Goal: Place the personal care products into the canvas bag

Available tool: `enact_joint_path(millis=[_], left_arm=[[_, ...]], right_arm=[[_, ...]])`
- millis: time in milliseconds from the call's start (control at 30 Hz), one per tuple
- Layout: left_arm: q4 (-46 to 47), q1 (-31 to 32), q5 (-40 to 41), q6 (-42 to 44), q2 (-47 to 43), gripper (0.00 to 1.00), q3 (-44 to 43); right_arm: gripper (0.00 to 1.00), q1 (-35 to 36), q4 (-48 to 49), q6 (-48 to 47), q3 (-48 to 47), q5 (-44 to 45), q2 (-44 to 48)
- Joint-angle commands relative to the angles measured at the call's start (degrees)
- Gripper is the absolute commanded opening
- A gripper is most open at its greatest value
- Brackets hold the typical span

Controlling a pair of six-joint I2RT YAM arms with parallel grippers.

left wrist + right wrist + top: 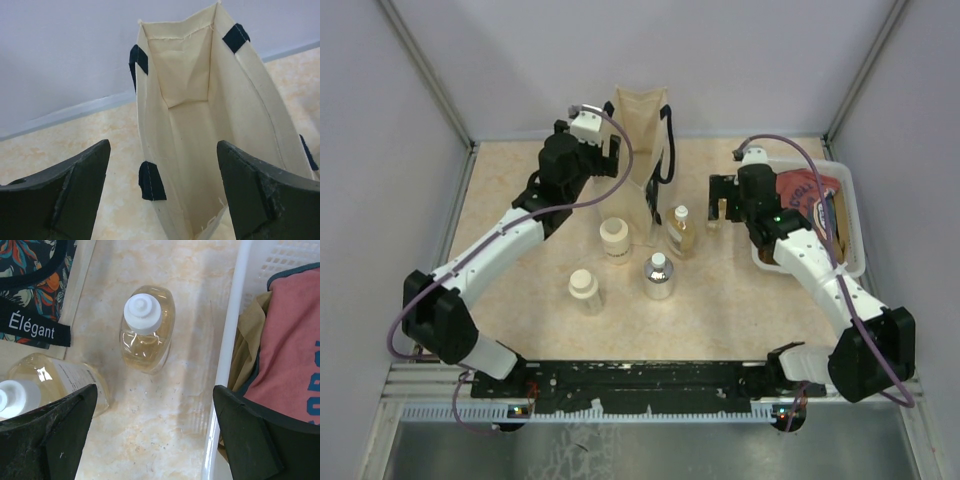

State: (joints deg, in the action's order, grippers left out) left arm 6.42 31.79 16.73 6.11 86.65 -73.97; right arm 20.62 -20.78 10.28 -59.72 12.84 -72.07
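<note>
Right wrist view: the right gripper (152,420) is seen spread wide and empty; a slim amber bottle (146,330) is found upright just ahead, centred between the fingers (55,430) (long axis vertical). The left gripper (162,175), equally wide and empty, is poised beside the left rim of the canvas bag (190,75).

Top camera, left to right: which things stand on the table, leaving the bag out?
Near cream jar → far cream jar → round silver bottle → amber bottle → second amber bottle → white tub.
</note>
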Motion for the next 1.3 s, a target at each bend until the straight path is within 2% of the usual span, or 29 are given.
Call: enact_joint_path(millis=[0,100,167,333,600,867,1067,1267], left_arm=[[-1.5,0.4,-0.2,-0.6,-3.4,0.97,-1.8],[-3.6,0.4,3.1,-0.9,-5.9,0.99,-1.0],[-5.0,0.4,5.2,-1.3,-7.9,1.0,-0.1],[-9.8,0.3,9.0,-3.4,-13.0,0.99,2.9],[-15.1,0.3,10.6,-6.2,-19.4,0.99,8.7],[-17.1,0.2,9.1,-9.9,-27.6,0.99,15.6],[-18.8,0.3,14.0,-9.7,-30.6,0.99,17.9],[-18.6,0.2,15.2,-9.4,-32.6,0.99,19.9]], right_arm=[[0.99,0.3,1.6,0.3,-2.5,-1.7,1.7],[0.99,0.9,1.7,-0.3,-2.6,-8.6,2.8],[0.99,3.5,2.3,-2.0,-2.3,-10.2,4.0],[0.99,14.9,-0.6,-6.0,-6.4,-5.3,3.8],[0.99,26.5,-3.1,-4.4,-11.3,-1.3,-0.9],[0.99,31.1,5.9,-4.4,-10.6,-0.4,-12.9],[0.99,32.4,11.6,-5.9,-13.0,-0.3,-21.4],[0.99,33.3,16.0,-7.1,-14.3,-1.0,-26.4]])
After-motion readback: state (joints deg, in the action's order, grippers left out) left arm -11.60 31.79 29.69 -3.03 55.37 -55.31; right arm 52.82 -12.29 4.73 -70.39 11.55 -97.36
